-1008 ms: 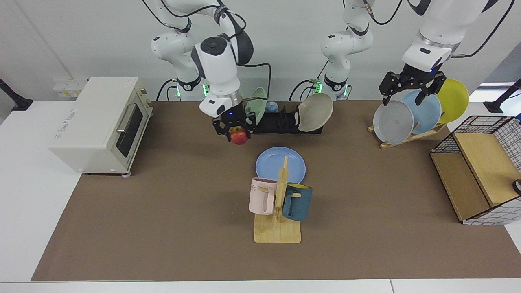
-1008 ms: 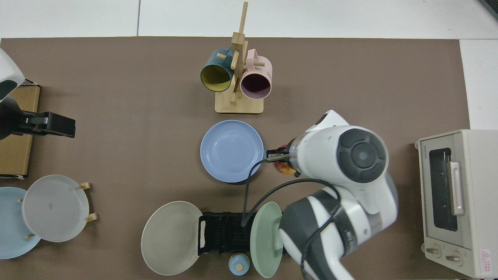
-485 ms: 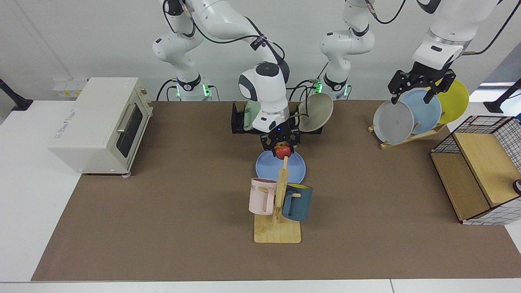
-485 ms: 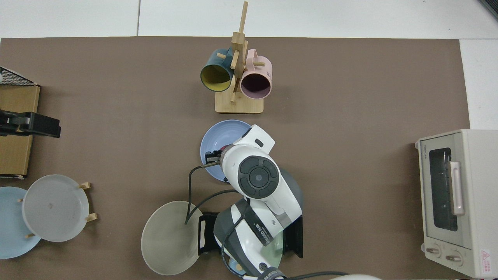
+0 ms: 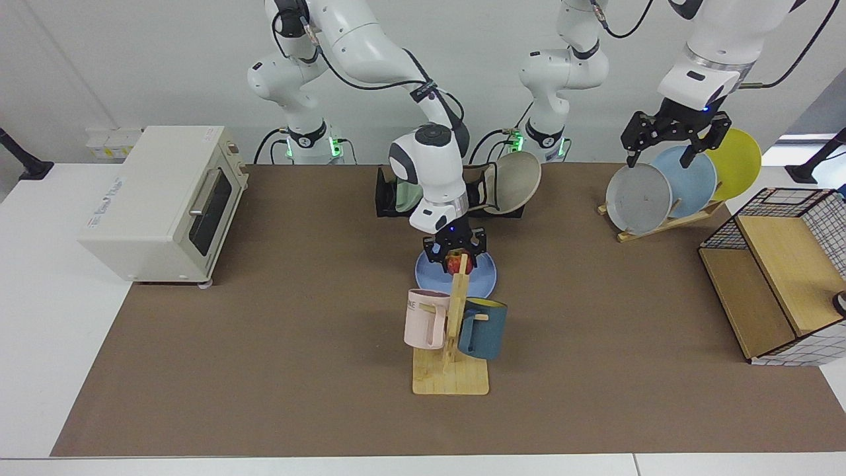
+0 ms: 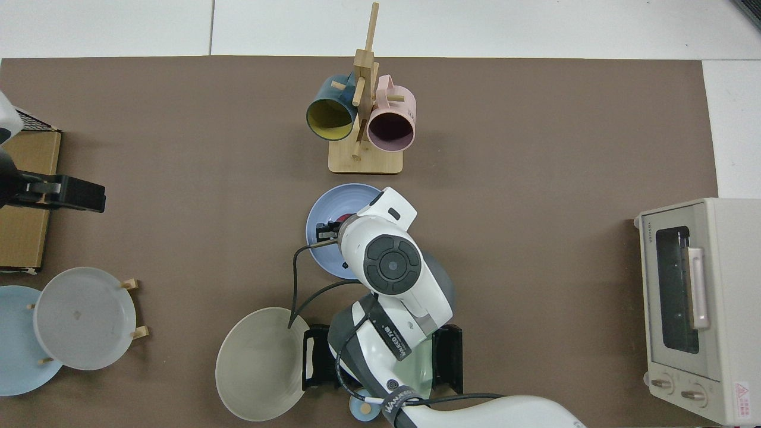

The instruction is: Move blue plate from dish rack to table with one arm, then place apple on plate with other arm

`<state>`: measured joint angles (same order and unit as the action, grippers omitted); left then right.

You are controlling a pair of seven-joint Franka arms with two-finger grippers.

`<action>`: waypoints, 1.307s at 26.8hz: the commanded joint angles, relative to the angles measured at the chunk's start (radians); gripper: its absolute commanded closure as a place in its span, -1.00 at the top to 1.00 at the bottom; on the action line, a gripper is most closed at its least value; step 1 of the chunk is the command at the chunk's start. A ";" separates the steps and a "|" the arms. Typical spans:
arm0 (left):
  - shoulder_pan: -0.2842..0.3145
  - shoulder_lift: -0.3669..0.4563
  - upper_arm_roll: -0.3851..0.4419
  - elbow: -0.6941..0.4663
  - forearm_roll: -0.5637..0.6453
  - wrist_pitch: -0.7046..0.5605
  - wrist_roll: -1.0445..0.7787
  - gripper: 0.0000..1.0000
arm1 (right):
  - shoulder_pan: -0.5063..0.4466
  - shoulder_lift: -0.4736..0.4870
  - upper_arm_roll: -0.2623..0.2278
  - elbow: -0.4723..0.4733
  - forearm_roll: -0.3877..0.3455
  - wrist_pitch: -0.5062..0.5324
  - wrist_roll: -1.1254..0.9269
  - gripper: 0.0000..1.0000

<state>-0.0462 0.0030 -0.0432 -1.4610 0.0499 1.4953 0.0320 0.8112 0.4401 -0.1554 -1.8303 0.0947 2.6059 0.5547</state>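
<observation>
The blue plate [image 5: 486,277] lies flat on the brown table [image 5: 297,330], just behind the mug tree. My right gripper [image 5: 455,262] points down over the plate's middle, shut on the red apple [image 5: 455,264]. The apple hangs low over the plate; contact cannot be told. In the top view the right arm covers much of the blue plate [image 6: 324,220], and only a sliver of the apple [image 6: 343,217] shows beside the right gripper [image 6: 333,229]. The black dish rack [image 5: 386,192] stands behind. My left gripper [image 5: 661,149] hovers open near the wire basket, holding nothing.
A mug tree [image 5: 453,324] with pink and teal mugs stands close in front of the plate. The rack holds a beige plate [image 5: 512,182] and a green plate [image 6: 416,368]. A toaster oven [image 5: 165,201], a plate stand [image 5: 661,221] and a wire basket [image 5: 786,271] line the sides.
My right arm carried the apple from beside the rack to over the blue plate and lowered it toward the plate. The left gripper shifted slightly near the wire basket.
</observation>
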 commanded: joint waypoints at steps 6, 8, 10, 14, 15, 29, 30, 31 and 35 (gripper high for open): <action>0.000 -0.018 0.008 -0.013 0.011 0.000 0.009 1.00 | 0.009 0.019 0.000 -0.021 0.037 0.019 0.044 -0.39; 0.003 -0.018 0.014 -0.013 0.014 -0.003 0.009 1.00 | 0.006 0.019 0.000 -0.026 0.051 0.017 0.044 -0.03; 0.005 -0.018 0.017 -0.013 0.015 -0.012 0.005 1.00 | 0.005 0.019 0.000 -0.027 0.059 0.017 0.048 0.99; 0.003 -0.021 0.016 -0.015 0.015 -0.015 -0.001 1.00 | 0.008 0.009 -0.004 -0.012 0.060 0.003 0.062 1.00; 0.003 -0.023 0.016 -0.015 0.015 -0.015 -0.001 1.00 | 0.002 -0.001 -0.006 -0.012 0.060 -0.001 0.068 1.00; -0.007 -0.025 0.006 -0.016 0.013 -0.015 -0.004 1.00 | -0.153 -0.297 -0.111 0.016 0.020 -0.420 -0.129 1.00; -0.004 -0.025 0.006 -0.016 0.013 -0.015 -0.004 1.00 | -0.176 -0.316 -0.111 0.016 0.017 -0.443 -0.157 1.00; -0.001 -0.025 0.006 -0.016 0.013 -0.015 -0.004 1.00 | -0.200 -0.336 -0.111 0.016 0.014 -0.467 -0.189 1.00; 0.003 -0.025 0.011 -0.015 0.015 -0.014 0.005 1.00 | -0.309 -0.408 -0.111 0.017 -0.009 -0.573 -0.327 1.00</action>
<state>-0.0457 -0.0012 -0.0375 -1.4610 0.0508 1.4924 0.0313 0.6031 0.1168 -0.2818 -1.7863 0.1178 2.1217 0.3601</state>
